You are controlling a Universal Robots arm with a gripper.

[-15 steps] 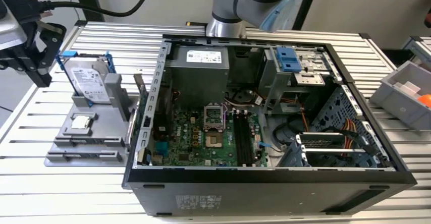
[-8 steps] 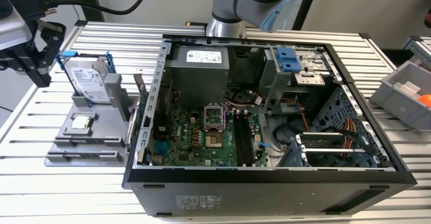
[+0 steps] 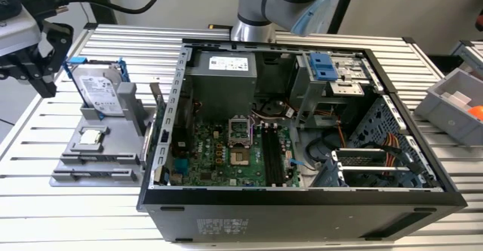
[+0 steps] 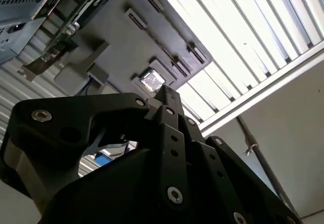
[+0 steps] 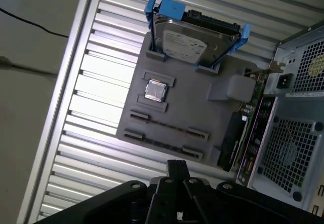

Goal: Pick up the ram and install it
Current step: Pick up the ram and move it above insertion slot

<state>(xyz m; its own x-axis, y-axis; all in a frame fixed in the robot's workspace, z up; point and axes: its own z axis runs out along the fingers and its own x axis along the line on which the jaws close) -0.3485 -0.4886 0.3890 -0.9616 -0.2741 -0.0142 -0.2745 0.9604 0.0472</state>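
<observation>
1 risk: the tool (image 5: 177, 164), pressed together and empty above the grey holder (image 5: 187, 107), could knock the ram (image 5: 230, 140) (edgewise in the holder's two long slots) if lowered unopened.

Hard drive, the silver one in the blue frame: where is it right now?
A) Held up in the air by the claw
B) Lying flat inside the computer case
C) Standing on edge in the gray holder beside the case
C: in the exterior view the hard drive stands on edge in the gray holder, which sits on the table outside the open computer case, at the exterior view's left of it.
</observation>
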